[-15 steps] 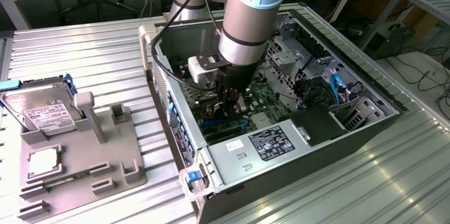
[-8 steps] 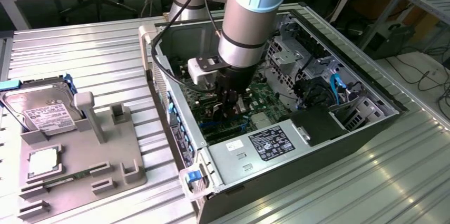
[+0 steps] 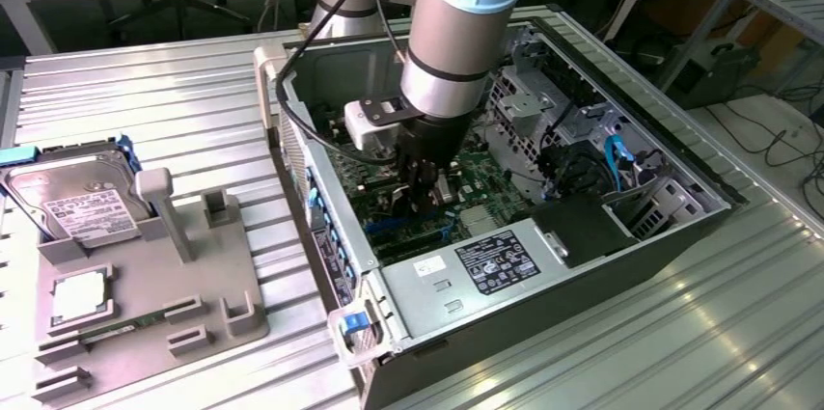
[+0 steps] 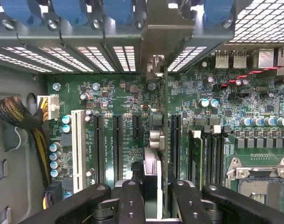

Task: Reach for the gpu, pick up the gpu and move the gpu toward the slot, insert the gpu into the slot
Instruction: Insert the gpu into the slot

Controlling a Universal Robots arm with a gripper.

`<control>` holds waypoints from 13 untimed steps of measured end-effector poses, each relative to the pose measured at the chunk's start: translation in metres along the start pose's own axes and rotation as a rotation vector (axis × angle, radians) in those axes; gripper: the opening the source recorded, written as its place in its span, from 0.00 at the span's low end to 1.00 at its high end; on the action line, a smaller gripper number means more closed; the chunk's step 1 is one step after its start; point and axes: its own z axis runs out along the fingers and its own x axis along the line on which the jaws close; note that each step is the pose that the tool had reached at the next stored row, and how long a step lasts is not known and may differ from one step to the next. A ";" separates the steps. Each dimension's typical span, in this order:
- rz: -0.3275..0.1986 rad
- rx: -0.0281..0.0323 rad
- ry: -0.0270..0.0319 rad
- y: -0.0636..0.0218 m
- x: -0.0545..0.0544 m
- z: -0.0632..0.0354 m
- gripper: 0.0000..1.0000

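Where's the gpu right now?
The gpu stands edge-on in the hand, inside the open computer case, over the motherboard's expansion slots.

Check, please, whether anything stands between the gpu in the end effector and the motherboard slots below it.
Nothing visible does. The end effector holds the gpu edge-on over the motherboard, and the long black slots beside it lie bare. The braided cable bundle sits off by the case wall.

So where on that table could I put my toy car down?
The ribbed metal table is bare beyond the hard drive, beside the computer case, and again at the exterior view's lower right. Inside the case it's crowded: the gripper holds the gpu over the motherboard.
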 end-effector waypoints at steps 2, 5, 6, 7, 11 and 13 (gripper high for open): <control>0.000 -0.0001 0.0002 0.0000 -0.001 0.0000 0.28; 0.000 0.0001 -0.0002 0.0000 -0.002 0.0007 0.28; 0.000 0.0000 0.0001 0.0000 -0.002 0.0009 0.28; 0.000 0.0000 -0.0001 0.0000 -0.002 0.0015 0.28; 0.000 -0.0001 -0.0005 0.0000 -0.002 0.0046 0.28; 0.000 -0.0003 -0.0008 -0.0001 -0.002 0.0062 0.28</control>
